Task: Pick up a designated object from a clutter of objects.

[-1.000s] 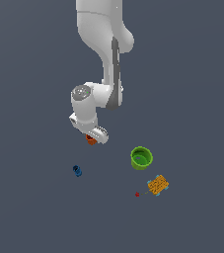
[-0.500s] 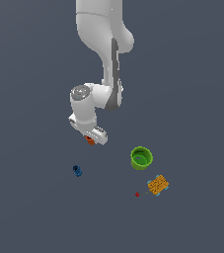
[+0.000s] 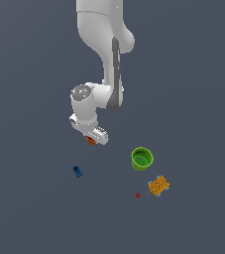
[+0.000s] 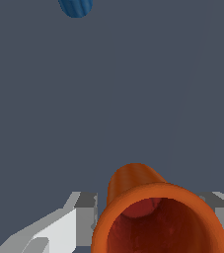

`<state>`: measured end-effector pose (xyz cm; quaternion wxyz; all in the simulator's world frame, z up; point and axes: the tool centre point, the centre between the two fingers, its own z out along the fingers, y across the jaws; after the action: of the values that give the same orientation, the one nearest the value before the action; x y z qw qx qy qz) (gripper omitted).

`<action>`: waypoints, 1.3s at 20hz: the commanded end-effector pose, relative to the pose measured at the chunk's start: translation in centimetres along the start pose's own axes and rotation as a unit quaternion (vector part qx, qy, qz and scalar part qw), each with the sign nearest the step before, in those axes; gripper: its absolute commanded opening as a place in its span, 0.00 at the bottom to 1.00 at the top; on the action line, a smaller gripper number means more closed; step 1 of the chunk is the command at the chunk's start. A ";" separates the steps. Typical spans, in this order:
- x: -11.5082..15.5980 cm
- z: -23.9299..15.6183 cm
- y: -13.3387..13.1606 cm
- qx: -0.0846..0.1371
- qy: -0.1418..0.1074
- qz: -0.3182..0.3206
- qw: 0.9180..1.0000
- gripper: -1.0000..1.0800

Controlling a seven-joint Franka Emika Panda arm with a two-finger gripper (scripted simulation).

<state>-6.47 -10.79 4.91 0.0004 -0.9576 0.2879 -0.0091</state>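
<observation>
1 white arm [image 3: 104,54] bends steeply down, its jaws clamped on the orange cup [image 4: 155,212]

This place is not a real room but a simulated test scene. The ground is one flat dark grey-blue surface [image 3: 29,208] without walls, furniture, edges or texture. The smooth white robot arm [image 3: 101,54] has a plain rendered look with soft shading. A few simple small things lie scattered: a wide lime-green cup [image 3: 142,158], a flat orange-yellow block [image 3: 159,185], a tiny red ball [image 3: 138,195] and a small blue piece [image 3: 78,171].
</observation>
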 end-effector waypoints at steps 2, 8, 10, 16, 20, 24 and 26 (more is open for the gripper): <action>-0.2 -0.8 -0.5 0.000 0.000 0.000 1.000 0.00; -0.9 -3.6 -2.2 0.000 0.000 0.000 1.000 0.00; -1.2 -4.9 -3.0 -0.001 -0.001 0.000 1.000 0.00; -2.3 -9.7 -5.8 -0.002 -0.001 0.000 1.000 0.00; -3.2 -13.4 -8.1 -0.003 -0.002 0.000 1.000 0.00; -4.0 -17.1 -10.3 -0.003 -0.003 -0.001 1.000 0.00; -4.4 -18.9 -11.4 -0.004 -0.003 -0.001 1.000 0.00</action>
<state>-4.32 0.36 22.39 -0.0018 -0.9579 0.2871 -0.0052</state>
